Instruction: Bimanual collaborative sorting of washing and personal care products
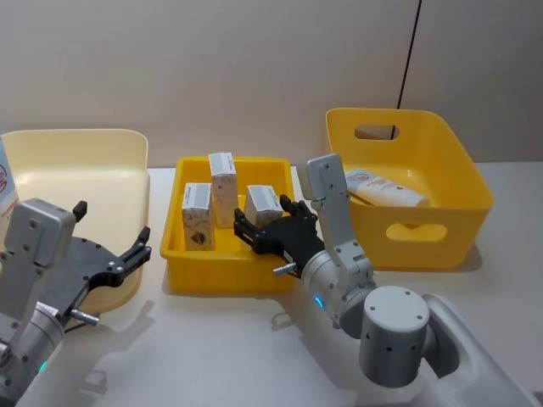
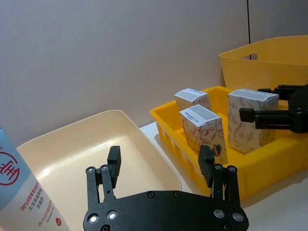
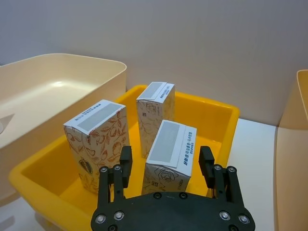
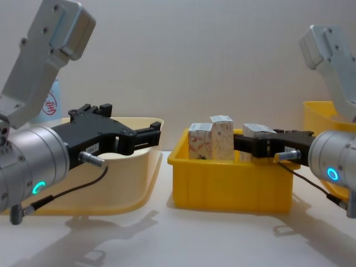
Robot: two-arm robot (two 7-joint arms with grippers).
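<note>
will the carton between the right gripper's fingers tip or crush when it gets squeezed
The carton looks like thin printed card, so it's probably light and may dent under a hard squeeze. It stands upright in the tray, taller than wide, so a sideways nudge could tip it. The right gripper straddles it with fingers open, and flat sides should grip well.

Setting: robot test bench in a lab-type room. Evidence: a bare white tabletop (image 1: 509,280) set against a plain grey-beige wall (image 1: 212,59) with one black cable (image 1: 411,52) running down it. Plastic sorting bins stand in a row along the tabletop's rear edge: cream bin (image 1: 76,165), shallow yellow tray (image 1: 222,273), deep yellow handled bin (image 1: 416,229); no household furnishings.
</note>
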